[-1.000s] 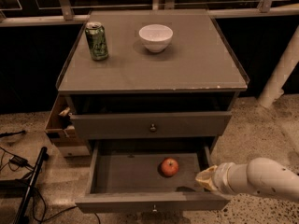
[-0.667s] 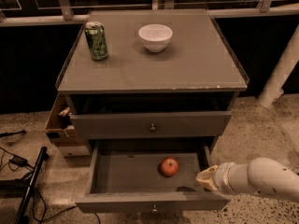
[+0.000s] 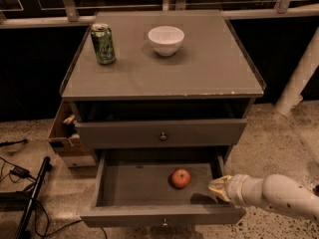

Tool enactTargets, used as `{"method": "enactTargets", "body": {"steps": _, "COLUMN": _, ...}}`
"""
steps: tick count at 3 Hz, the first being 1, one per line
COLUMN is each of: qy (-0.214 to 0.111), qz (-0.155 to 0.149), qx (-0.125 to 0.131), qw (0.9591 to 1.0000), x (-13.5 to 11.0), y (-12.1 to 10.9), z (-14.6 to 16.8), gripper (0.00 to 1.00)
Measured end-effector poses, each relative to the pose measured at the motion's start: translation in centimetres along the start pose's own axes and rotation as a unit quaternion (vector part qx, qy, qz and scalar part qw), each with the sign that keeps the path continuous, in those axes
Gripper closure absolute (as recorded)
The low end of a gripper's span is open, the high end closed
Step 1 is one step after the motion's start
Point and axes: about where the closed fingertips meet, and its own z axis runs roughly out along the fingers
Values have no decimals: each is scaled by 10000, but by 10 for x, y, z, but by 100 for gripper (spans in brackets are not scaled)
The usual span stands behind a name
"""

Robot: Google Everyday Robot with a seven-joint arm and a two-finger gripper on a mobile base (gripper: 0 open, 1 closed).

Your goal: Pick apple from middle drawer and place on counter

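The apple (image 3: 181,178) is small, round and red-orange and lies on the grey floor of the open middle drawer (image 3: 124,185), right of centre. The drawer's small metal knob (image 3: 164,222) shows on its front. My gripper (image 3: 217,188) comes in from the right on a white arm, its pale tip just inside the drawer's right front corner, a short way right of the apple and apart from it. The counter (image 3: 199,68) is the flat grey cabinet top above.
A green can (image 3: 103,44) and a white bowl (image 3: 166,40) stand at the back of the counter. A shut drawer front with a knob (image 3: 163,136) sits above the open drawer. A cardboard box (image 3: 62,131) and cables (image 3: 20,173) lie left; a white post (image 3: 299,76) right.
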Motion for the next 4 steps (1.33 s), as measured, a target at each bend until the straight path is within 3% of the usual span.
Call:
{"method": "enactTargets", "body": {"steps": 1, "qy": -276, "qz": -131, "qx": -41, "qw": 9995, "x": -4, "y": -14, "z": 29, "gripper": 98}}
{"method": "enactTargets", "body": {"steps": 2, "qy": -314, "qz": -161, "qx": -173, "qw": 9992, "x": -5, "y": -18, "z": 47, "gripper": 84}}
{"method": "enactTargets", "body": {"steps": 3, "qy": -274, "qz": -173, "qx": -380, "qw": 9988, "x": -2, "y": -15, "z": 65, "gripper": 65}}
{"method": "enactTargets", "body": {"steps": 4, "qy": -271, "qz": -188, "qx": -607, "qw": 9976, "x": -2, "y": -9, "z": 87, "gripper": 38}}
